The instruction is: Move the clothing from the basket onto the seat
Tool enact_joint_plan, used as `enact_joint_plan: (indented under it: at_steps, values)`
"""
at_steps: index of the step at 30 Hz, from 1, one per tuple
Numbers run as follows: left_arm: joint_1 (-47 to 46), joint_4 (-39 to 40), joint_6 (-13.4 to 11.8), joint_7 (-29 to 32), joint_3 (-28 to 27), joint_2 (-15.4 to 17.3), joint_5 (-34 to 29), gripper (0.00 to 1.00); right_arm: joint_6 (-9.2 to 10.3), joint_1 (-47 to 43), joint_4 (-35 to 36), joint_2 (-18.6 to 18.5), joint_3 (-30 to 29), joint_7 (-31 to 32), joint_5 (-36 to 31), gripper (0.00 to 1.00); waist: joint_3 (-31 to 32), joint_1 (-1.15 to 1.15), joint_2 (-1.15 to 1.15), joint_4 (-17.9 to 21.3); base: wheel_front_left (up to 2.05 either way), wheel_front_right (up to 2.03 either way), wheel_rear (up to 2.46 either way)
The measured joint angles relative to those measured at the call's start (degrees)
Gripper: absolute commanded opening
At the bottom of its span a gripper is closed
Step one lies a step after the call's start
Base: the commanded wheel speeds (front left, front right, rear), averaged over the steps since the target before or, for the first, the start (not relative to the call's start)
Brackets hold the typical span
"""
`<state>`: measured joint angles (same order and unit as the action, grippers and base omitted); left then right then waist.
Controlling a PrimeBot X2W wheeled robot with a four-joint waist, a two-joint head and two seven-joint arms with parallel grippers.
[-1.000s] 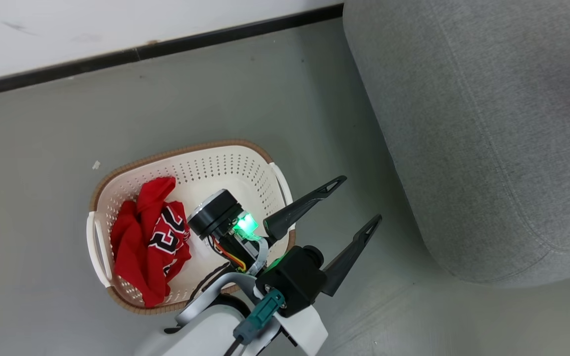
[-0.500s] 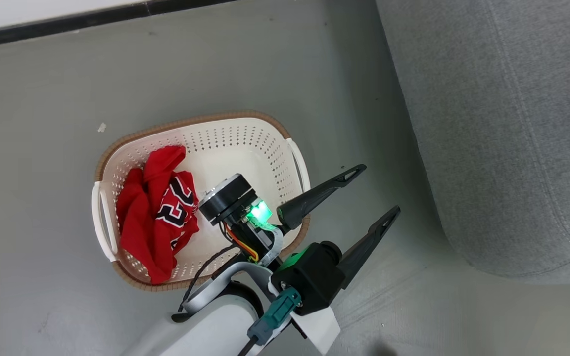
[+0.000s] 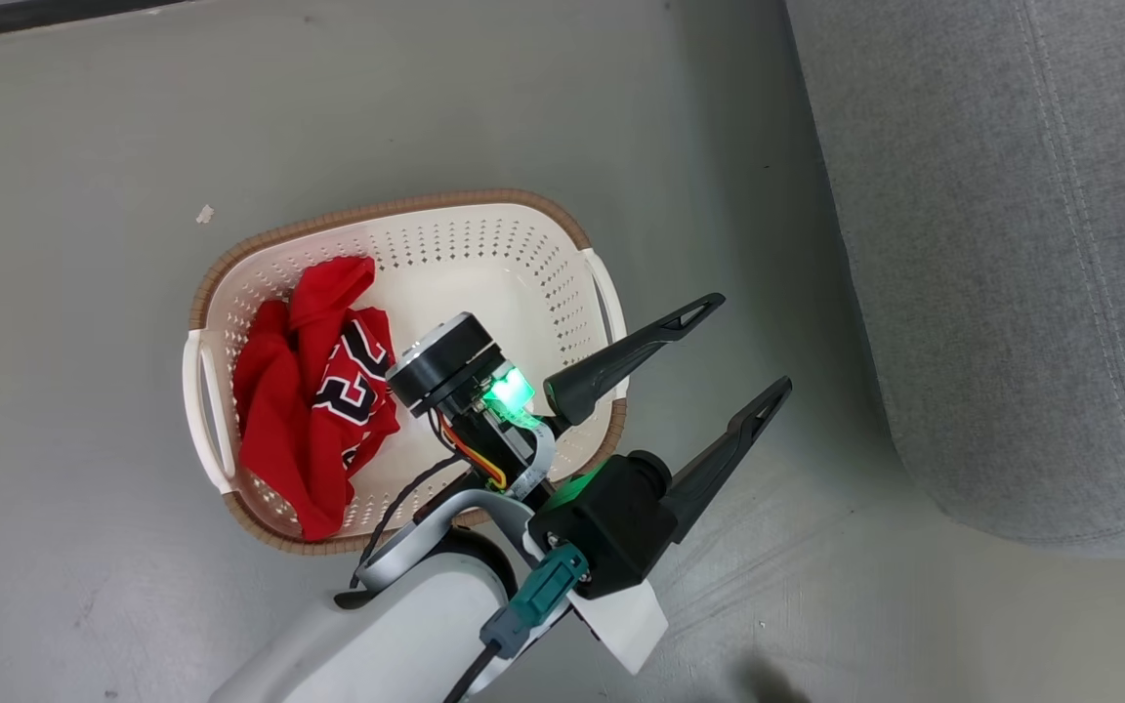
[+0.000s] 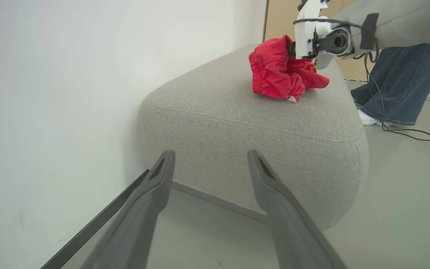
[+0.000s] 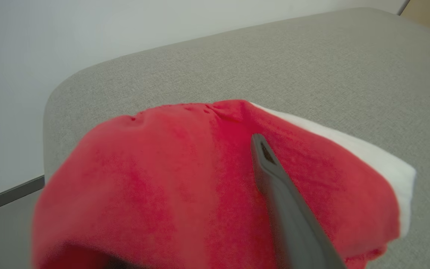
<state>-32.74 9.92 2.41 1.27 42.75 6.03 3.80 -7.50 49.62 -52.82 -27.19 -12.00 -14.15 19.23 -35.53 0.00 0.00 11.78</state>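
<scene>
Our right gripper [image 5: 215, 144] is down at the red piece with white trim [image 4: 278, 74], which lies on top of the seat [image 4: 237, 123]. We see one dark finger [image 5: 282, 201] on the cloth. The other is under the folds, and the jaws are well apart, but we cannot tell if they grip. We think it is this low so the cloth lands softly and does not slide off.

Our left gripper [image 3: 748, 344] is wide open with nothing in it. It hangs by the right end of the basket [image 3: 484, 207], and we think it waits there for its turn. The basket sits on the floor near the seat, so the trip is short.

The red jersey [image 3: 313, 410] is inside, bunched up against the left wall. Its long way runs from the far rim to the near rim, and its black-and-white letters face up. The piece on the seat is a crumpled heap, wider than tall, with its white edge on the right in the right wrist view.
</scene>
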Motion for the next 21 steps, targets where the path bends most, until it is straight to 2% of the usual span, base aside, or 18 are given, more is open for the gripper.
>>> enact_joint_plan:
  at_steps: [10,15,21]
  values:
    - [0.0,-2.2,0.0,-1.8,-0.6,0.0,0.1,1.0,0.0,-0.1,0.7,0.2,2.1,0.0,-1.1,1.0,1.1,0.0,0.0,1.3,0.0,0.0,0.0]
    - [0.0,-3.5,0.0,-2.6,-1.3,0.1,0.5,1.0,0.0,-1.4,6.5,1.1,3.5,-0.1,-1.1,1.0,2.2,0.0,0.0,2.3,0.0,0.0,0.0]
    - [0.1,-4.8,-0.2,-4.0,-2.6,0.6,1.2,1.0,0.0,-7.0,11.9,3.2,5.5,-0.1,-1.1,1.0,4.0,0.0,0.0,3.6,0.0,0.0,0.0]
